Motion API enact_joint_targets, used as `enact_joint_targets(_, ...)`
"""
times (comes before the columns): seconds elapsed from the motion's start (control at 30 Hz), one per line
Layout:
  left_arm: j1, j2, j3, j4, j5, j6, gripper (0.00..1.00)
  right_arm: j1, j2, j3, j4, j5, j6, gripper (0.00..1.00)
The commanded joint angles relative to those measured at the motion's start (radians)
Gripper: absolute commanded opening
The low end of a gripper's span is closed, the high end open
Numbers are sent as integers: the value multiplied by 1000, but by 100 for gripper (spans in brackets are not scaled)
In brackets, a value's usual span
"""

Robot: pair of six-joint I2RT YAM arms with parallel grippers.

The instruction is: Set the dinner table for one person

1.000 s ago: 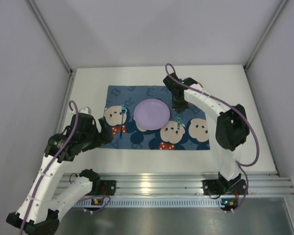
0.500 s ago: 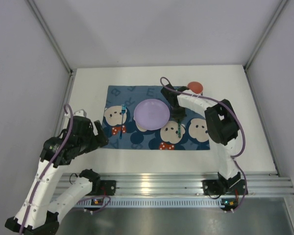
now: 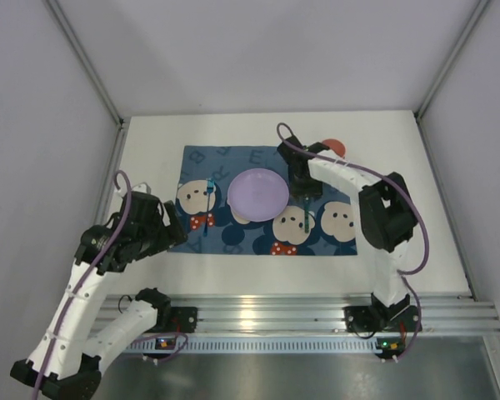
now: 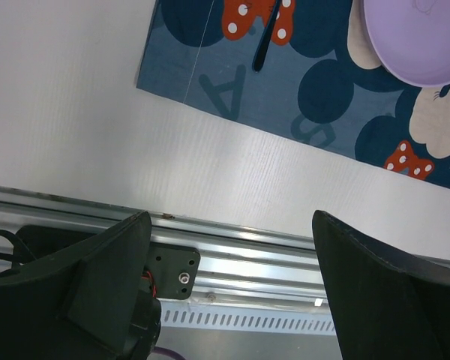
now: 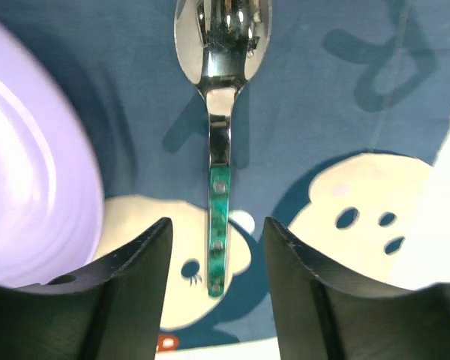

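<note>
The white dinner table (image 3: 150, 150) bears a blue cartoon placemat (image 3: 233, 237). On the placemat lie a purple plate (image 3: 257, 193), a fork (image 3: 208, 197) to its left and a green-handled spoon (image 3: 305, 215) to its right. My right gripper (image 3: 303, 190) is open just above the spoon. In the right wrist view its fingers (image 5: 127, 277) stand on either side of the spoon's handle (image 5: 219, 225) without touching it, and the plate (image 5: 30, 187) is at the left. My left gripper (image 3: 172, 227) is open and empty over the placemat's near left corner, and it also shows in the left wrist view (image 4: 232, 285).
A red round object (image 3: 333, 147) sits on the table beyond the placemat's far right part, beside the right arm. An aluminium rail (image 4: 247, 255) runs along the table's near edge. The left wrist view shows the fork's handle (image 4: 264, 41) and the plate (image 4: 420, 37).
My right gripper dipped towards the spoon and is now just above it; the spoon lies on the placemat. The red object has come into view. My left arm shifted slightly.
</note>
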Motion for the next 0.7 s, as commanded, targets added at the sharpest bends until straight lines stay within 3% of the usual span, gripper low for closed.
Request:
enact_joint_targets(0.0,1,33,6,68,-20,12,94,-5,-163,10,-26,11,12,52)
enact_joint_targets(0.17,1,92,30,152,-81,50,95,25,-351,-37,-19,-34,-9,57)
enact_joint_targets(0.3,1,157,67,295,-91,132,95,143,-581,-161,186,-101,-149,62)
enact_joint_targets(0.37,1,192,67,389,-108,190,91,209,-744,-253,271,-95,-186,74)
enact_joint_targets(0.47,1,203,30,489,-235,218,89,223,-903,-332,304,-106,-155,83)
enact_joint_targets(0.57,1,119,-161,803,-371,308,88,223,-1003,-387,302,-106,-105,89)
enact_joint_targets(0.6,1,88,-306,903,-396,396,88,223,-1025,-404,302,-97,-89,90)
enact_joint_targets(0.63,3,53,-388,1159,-425,453,86,223,-1069,-441,305,-88,-72,91)
enact_joint_targets(0.67,1,22,-472,1277,-431,509,87,223,-1092,-461,308,-86,-52,93)
